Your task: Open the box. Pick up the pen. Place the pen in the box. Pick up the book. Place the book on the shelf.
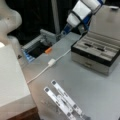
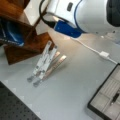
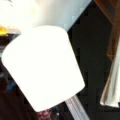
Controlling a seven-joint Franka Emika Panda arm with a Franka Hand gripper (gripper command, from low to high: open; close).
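already the box (image 1: 96,53) stands open on the grey table (image 1: 82,85) at the right in a front view, its lid (image 1: 107,21) tipped up behind it, and the pen (image 1: 96,47) lies inside in one of the pale grooves; the box corner with the pen (image 2: 115,97) also shows at the lower right in a front view. a silvery metal stand (image 1: 63,100) lies flat near the front of the table, and a white cable (image 1: 48,65) runs across it past a small orange object (image 1: 48,50). the shelf (image 1: 11,82), with its pale top, sits at the left. the arm (image 1: 80,11) reaches in from the top, but the gripper itself is hidden, so i cannot tell how its fingers stand. the wrist view is filled by a bright white shape (image 3: 43,67) which i cannot identify.
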